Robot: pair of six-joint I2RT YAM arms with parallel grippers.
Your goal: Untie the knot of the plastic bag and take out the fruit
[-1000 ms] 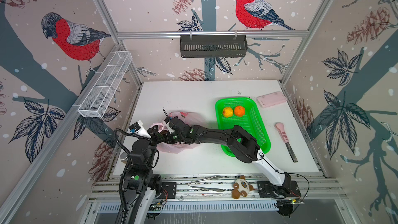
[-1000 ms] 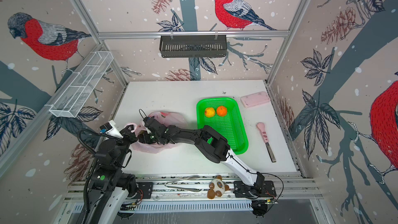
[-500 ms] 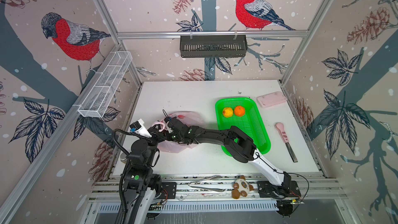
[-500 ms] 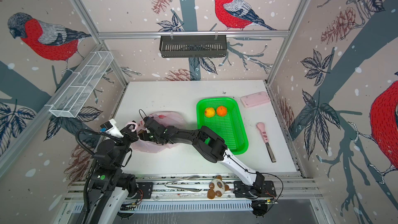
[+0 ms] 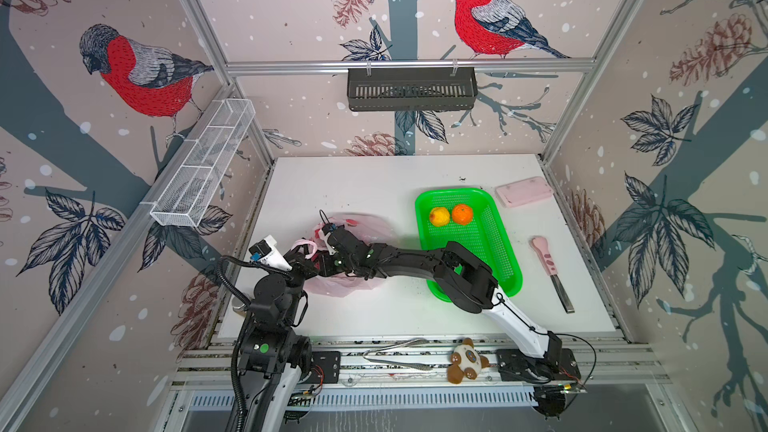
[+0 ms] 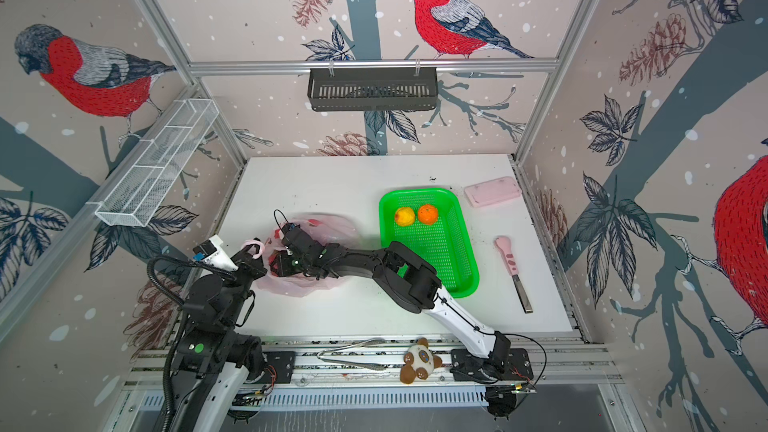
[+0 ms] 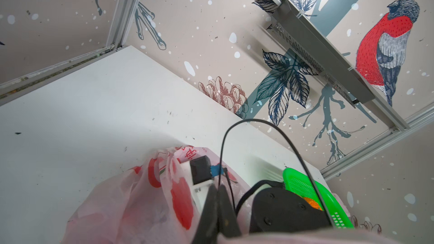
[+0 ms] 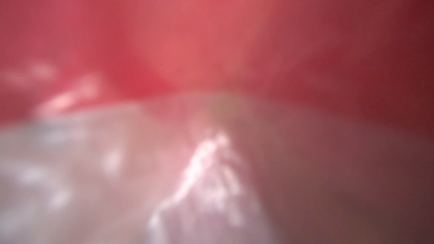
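Basically right gripper (image 5: pixel 327 261) buried in plastic bag (image 5: pixel 368 227) mouth, left gripper (image 5: pixel 304 258) pinched tight on its handle loop (image 5: pixel 305 247)

Bag lies at front-left of table (image 5: pixel 374 184), in both top views (image 6: pixel 328 226); long axis roughly left-right, mouth toward left arm and lifted, body trailing toward green tray (image 5: pixel 505 243). Left wrist view: fingers (image 7: pixel 211 198) together, printed plastic (image 7: pixel 141 195) beside them. Right jaws hidden inside the bag, cannot tell if apart or closed; right wrist view only red and pale blur. Right arm lies over bag and tray's near-left corner. Yellow citrus (image 5: pixel 439 216) and orange citrus (image 5: pixel 462 214) touching in tray's far end. Pink case (image 5: pixel 524 191), pink-handled knife (image 5: pixel 550 268) further right; tongs (image 5: pixel 395 358), plush toy (image 5: pixel 467 362) on front rail
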